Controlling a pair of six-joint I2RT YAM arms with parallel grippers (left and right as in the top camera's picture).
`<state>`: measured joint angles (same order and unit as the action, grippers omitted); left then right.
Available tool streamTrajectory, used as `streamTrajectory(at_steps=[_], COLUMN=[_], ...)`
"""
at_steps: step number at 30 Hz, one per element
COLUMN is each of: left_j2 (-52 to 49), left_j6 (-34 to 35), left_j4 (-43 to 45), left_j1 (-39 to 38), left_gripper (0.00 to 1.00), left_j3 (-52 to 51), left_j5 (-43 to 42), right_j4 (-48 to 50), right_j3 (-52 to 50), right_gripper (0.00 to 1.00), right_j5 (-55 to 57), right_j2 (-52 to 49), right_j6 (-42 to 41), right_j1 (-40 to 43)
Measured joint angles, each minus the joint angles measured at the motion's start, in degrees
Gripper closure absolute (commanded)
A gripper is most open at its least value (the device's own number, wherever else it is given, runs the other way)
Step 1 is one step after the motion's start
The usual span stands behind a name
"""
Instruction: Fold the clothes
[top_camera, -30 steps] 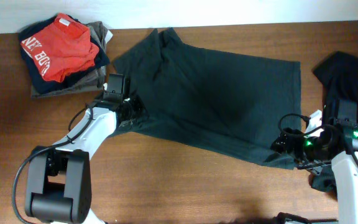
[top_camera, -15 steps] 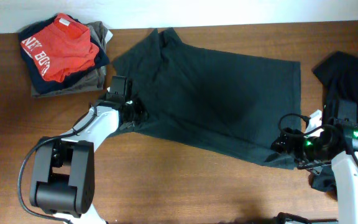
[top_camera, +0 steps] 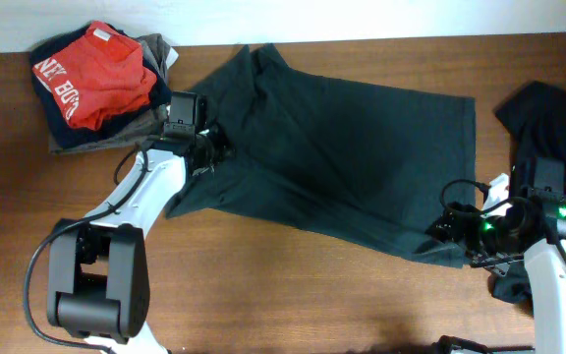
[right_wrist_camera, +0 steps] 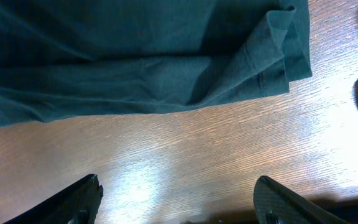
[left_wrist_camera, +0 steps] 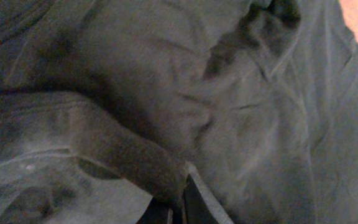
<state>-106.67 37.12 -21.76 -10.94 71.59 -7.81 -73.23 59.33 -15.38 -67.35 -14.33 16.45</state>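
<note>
Bearing white lettering (top_camera: 55, 81) — red garment (top_camera: 111, 84)

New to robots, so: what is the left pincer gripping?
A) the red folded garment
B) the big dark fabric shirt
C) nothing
B: the left pincer is shut on an edge of the big dark fabric shirt, cloth bunched at its tips in the wrist view.

Bare worktop (top_camera: 293, 295) in front of the big dark shirt (top_camera: 342, 157) leaves room to pass. A folded pile (top_camera: 96, 88) blocks the back left; a dark heap (top_camera: 548, 118) blocks the right.
</note>
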Motion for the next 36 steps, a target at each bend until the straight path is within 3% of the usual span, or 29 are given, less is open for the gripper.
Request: streamTrajectory(at_steps=[7,8,10,12,16,17,18,19,28,36], left_j2=[-3.3,-4.0,-5.4,-6.7,-7.3,-7.3,-7.3,-7.3,-7.3,-7.3], left_j6=[0.0,0.0,0.1,-0.2,-2.5,-3.2,-4.1,-5.5,-8.6,-3.9], left_j4=[6.8,7.8,9.0,9.6,8.6,7.5,5.7,3.4,-20.3,-33.2], left_j1=[-1.6,-1.9,-2.3,-2.6,-2.5,-2.5,-2.5,-2.5,-1.2,5.5], left_gripper=[0.99,0.94,0.73,0.67,0.39,0.28,0.06,0.01,0.01,0.01], left_j3=[0.0,0.0,0.0,0.0,0.2,0.7,1.5,2.8,19.4,20.8], left_j5=[0.1,0.1,0.1,0.1,0.2,0.3,0.3,0.3,0.3,2.9], right_j4=[0.0,0.0,0.0,-0.1,-0.2,-0.1,0.0,-0.1,0.0,0.0], right_j3=[0.0,0.0,0.0,0.0,0.0,0.0,0.0,0.0,-0.3,-0.3], right_gripper=[0.17,0.17,0.17,0.17,0.17,0.17,0.17,0.17,0.17,0.17], right_j5=[0.0,0.0,0.0,0.0,0.0,0.0,0.0,0.0,0.0,0.0], right_j2=[0.0,-0.1,-0.1,-0.1,-0.2,-0.2,-0.2,-0.2,-0.2,-0.3], right_j6=[0.0,0.0,0.0,0.0,0.0,0.0,0.0,0.0,0.0,0.0], right_j1=[0.0,0.0,0.0,0.0,0.0,0.0,0.0,0.0,0.0,0.0])
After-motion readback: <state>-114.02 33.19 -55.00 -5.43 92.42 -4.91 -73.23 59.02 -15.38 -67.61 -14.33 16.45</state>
